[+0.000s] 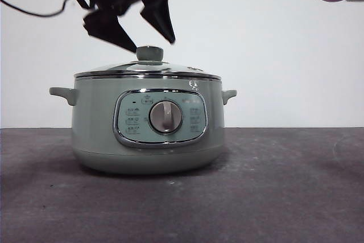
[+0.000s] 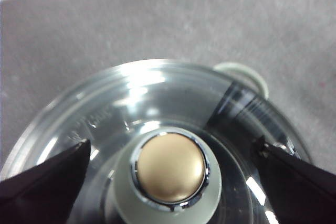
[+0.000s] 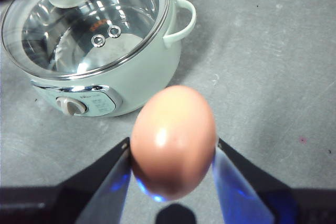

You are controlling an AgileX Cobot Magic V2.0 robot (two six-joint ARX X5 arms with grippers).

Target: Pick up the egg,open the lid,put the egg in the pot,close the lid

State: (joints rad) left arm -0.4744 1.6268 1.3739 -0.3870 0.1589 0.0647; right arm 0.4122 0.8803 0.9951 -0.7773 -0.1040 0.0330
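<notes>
While one pot sits on the grey worktop with its single lid closed, we see the left tool hanging just above the lid's knob, its two jaws spread wide on either side and holding nothing. We count one egg, clamped between the two jaws of the right tool, held high and well apart from the pot.
</notes>
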